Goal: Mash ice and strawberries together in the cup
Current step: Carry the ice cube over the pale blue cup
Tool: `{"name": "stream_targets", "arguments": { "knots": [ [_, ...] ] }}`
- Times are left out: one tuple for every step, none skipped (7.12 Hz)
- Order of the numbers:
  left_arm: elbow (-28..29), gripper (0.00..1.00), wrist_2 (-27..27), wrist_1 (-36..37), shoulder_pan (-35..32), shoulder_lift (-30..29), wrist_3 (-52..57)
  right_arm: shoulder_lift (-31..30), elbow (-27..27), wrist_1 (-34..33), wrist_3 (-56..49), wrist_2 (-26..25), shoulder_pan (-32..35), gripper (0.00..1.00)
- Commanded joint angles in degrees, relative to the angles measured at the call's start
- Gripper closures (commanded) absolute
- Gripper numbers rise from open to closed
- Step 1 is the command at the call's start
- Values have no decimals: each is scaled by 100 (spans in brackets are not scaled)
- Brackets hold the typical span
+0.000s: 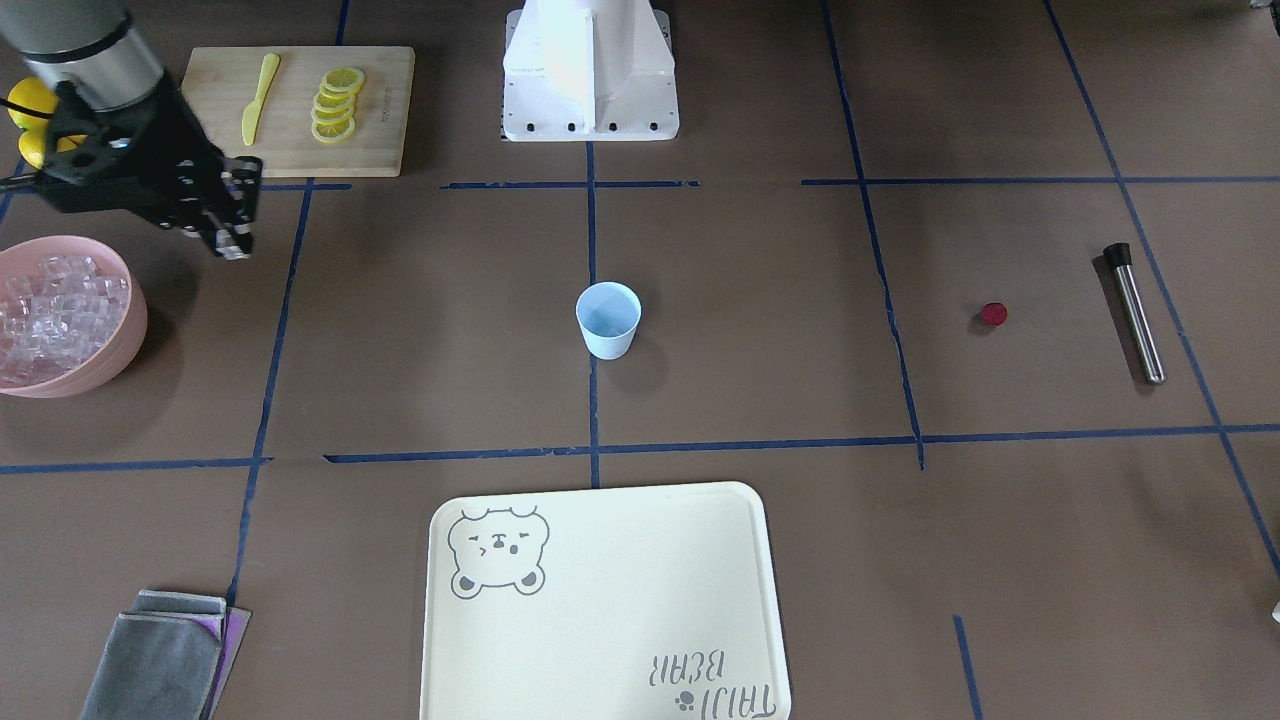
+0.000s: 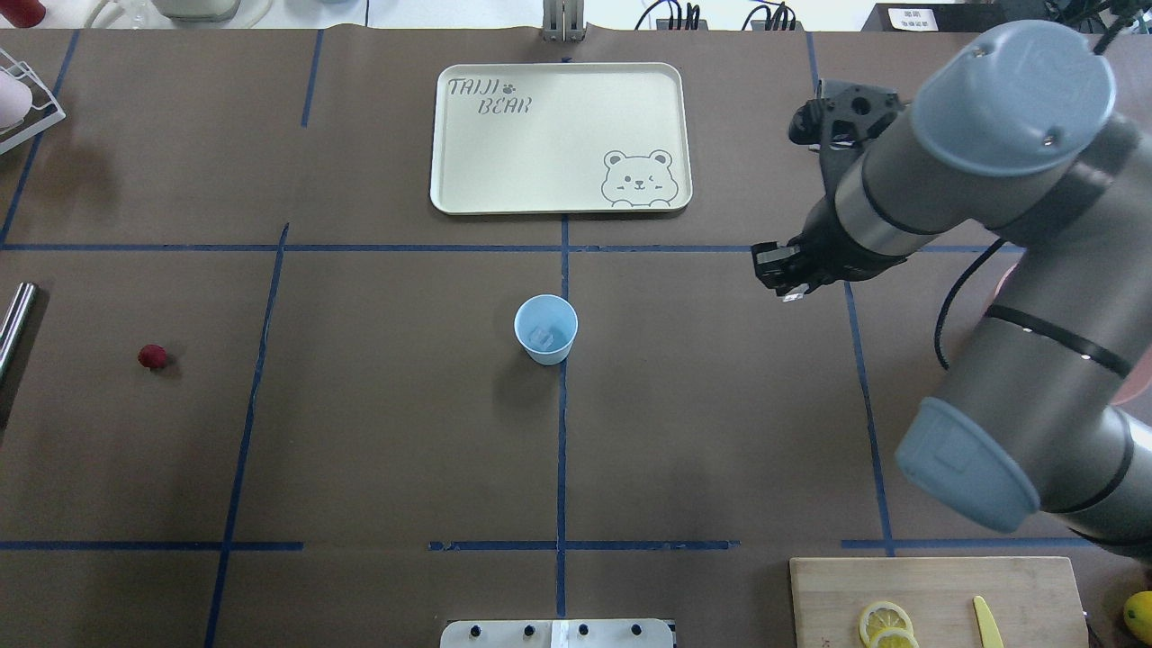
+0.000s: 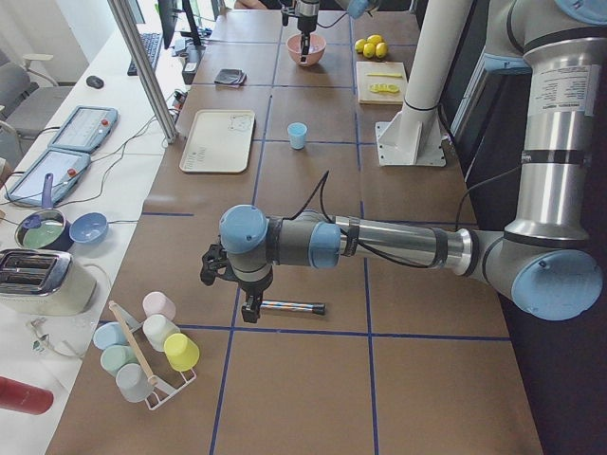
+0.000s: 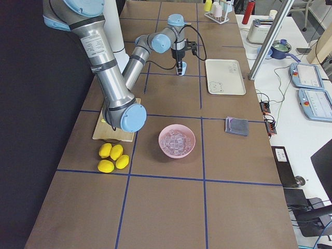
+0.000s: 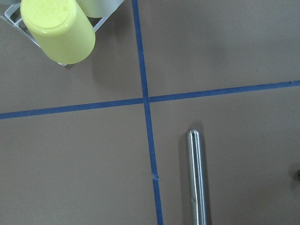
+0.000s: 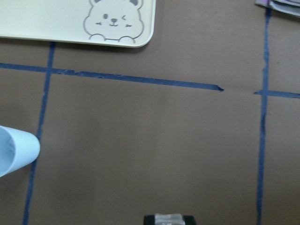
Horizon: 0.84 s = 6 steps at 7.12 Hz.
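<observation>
Cup (image 2: pixel 545 328) stands upright at table centre on a blue tape line, with nothing touching it. There looks to be one clear cube on its bottom, hard to be sure.

Clock directions are from the cup in the overhead view unless noted.

- **Strawberry** (image 2: pixel 152 356): alone on the table at 9 o'clock, well apart.
- **Muddler** (image 2: pixel 13 324): steel rod with a black end, lying flat further out at 9 o'clock, at the view's edge.
- **Right gripper** (image 2: pixel 790 290): hangs in the air between 2 and 3 o'clock, apart from the cup. Its fingers are closed narrow on an ice cube (image 6: pixel 168 218), which the right wrist view shows pinched between the black tips.
- **Ice** (image 1: pixel 55 310): heaped in the pink bowl (image 1: pixel 128 345). In the front-facing view the bowl sits at 9 o'clock of the cup, and the right gripper is at about 1 o'clock of the bowl.
- **Left gripper** (image 3: pixel 248 309): shows only in the exterior left view, high over the muddler's end. Cannot tell how far open it is, but it holds nothing.
- **Tray** (image 2: pixel 558 135): bear print, at 12 o'clock.
- **Cutting board** (image 2: pixel 936 585): at 4 o'clock, carrying lemon slices (image 1: pixel 337 105) and a yellow knife (image 1: pixel 258 98).
- **Whole lemons** (image 4: pixel 114 157): just beside the board.
- **Grey cloths** (image 1: pixel 160 660): folded, at 7 o'clock of the cup in the front-facing view.
- **Cup rack** (image 3: pixel 152 355): near the muddler.
</observation>
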Motion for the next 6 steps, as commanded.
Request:
{"name": "stream_targets", "arguments": {
  "knots": [
    [-3, 0, -1, -6, 15, 0, -4, 962, -610, -97, 701, -553, -811, 100],
    [6, 0, -1, -6, 15, 0, -4, 1358, -1215, 112, 775, -789, -1015, 100],
    [6, 0, -1, 2, 15, 0, -4, 1545, -1952, 923, 793, -809, -1025, 100],
    [6, 0, -1, 2, 15, 9, -4, 1782, -2394, 1062, 784, -809, -1026, 100],
    [6, 0, -10, 2, 15, 18, -4, 1923, -2590, 1063, 793, -818, -1052, 100],
    [6, 0, -18, 2, 15, 27, 5, 2073, -2757, 1081, 819, -818, -1061, 100]
  ]
}}
